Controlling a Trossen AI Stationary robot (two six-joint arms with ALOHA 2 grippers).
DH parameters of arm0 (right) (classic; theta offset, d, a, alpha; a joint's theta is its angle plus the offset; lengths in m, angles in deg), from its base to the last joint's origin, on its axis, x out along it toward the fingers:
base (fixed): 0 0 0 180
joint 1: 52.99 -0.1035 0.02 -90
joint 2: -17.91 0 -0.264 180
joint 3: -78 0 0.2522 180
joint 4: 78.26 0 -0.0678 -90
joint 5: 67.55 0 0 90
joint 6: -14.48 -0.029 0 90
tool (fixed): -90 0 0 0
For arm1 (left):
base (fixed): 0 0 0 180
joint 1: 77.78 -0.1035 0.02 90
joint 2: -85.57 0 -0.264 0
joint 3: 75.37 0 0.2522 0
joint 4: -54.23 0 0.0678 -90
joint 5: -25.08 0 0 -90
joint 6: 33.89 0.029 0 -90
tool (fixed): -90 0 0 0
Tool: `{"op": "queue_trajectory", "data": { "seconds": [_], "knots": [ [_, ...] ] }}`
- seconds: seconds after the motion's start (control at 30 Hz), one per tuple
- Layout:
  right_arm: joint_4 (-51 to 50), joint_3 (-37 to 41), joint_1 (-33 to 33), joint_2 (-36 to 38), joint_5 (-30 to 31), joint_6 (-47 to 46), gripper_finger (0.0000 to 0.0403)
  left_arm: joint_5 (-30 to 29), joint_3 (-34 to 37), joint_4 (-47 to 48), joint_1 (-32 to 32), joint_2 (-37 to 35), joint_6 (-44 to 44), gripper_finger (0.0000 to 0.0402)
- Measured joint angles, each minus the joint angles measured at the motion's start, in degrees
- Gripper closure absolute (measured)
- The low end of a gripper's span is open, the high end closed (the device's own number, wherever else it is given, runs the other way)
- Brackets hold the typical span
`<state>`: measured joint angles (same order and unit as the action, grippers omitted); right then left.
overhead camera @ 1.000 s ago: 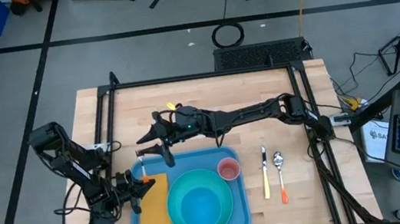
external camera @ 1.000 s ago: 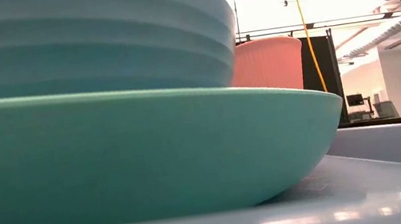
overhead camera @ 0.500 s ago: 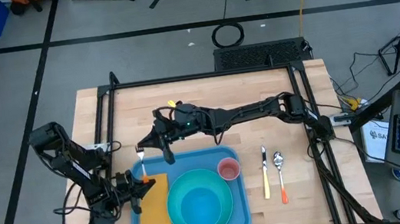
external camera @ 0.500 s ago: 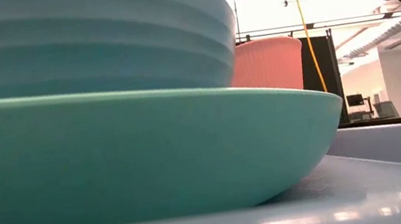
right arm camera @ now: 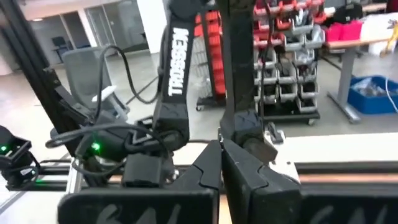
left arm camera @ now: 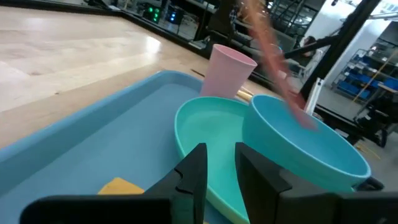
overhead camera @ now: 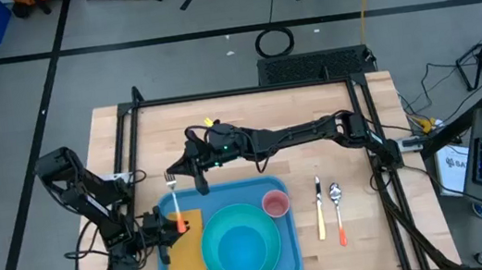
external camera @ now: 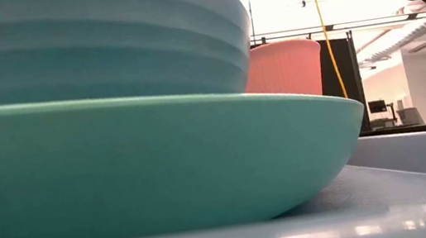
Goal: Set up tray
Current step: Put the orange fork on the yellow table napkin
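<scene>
Low view is almost all turquoise plate (external camera: 153,169) and bowl (external camera: 86,45), both cut off at the picture's left edge, hiding most of the tray (external camera: 418,153). From the left wrist, a blurred orange streak (left arm camera: 273,56) crosses just beyond the left gripper (left arm camera: 219,163); its tip can't be made out. The bowl's rim blocks part of the plate there.

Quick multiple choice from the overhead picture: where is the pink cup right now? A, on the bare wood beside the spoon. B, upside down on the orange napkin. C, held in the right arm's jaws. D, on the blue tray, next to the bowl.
D: the cup stands upright inside the tray, by its right rim, next to the bowl; neither arm holds it.
</scene>
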<state>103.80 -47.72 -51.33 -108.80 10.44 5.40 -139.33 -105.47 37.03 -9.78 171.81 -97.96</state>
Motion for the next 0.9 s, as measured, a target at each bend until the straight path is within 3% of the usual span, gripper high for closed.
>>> {"op": "queue_trajectory", "data": {
  "seconds": [0.2, 0.47, 0.73, 0.9],
  "knots": [
    [-1.6, 0.2, 0.4, 0.0, 0.3, -1.1, 0.0403, -2.1, 0.0, 0.0, 3.4, -0.5, 0.6, 0.0315],
    [0.2, 2.5, -1.2, 0.0, 1.5, -6.4, 0.0403, -14.9, 0.0, -0.1, 11.0, -5.3, 11.4, 0.0314],
    [10.2, 7.9, -3.4, 0.0, 1.8, -12.6, 0.0403, -15.8, 0.0, -0.2, 10.2, -10.6, 25.8, 0.0314],
    [10.5, 10.0, -4.5, 0.0, 6.1, -14.2, 0.0403, -15.7, 0.0, -0.5, 9.0, -14.9, 35.6, 0.0314]
  ]
}}
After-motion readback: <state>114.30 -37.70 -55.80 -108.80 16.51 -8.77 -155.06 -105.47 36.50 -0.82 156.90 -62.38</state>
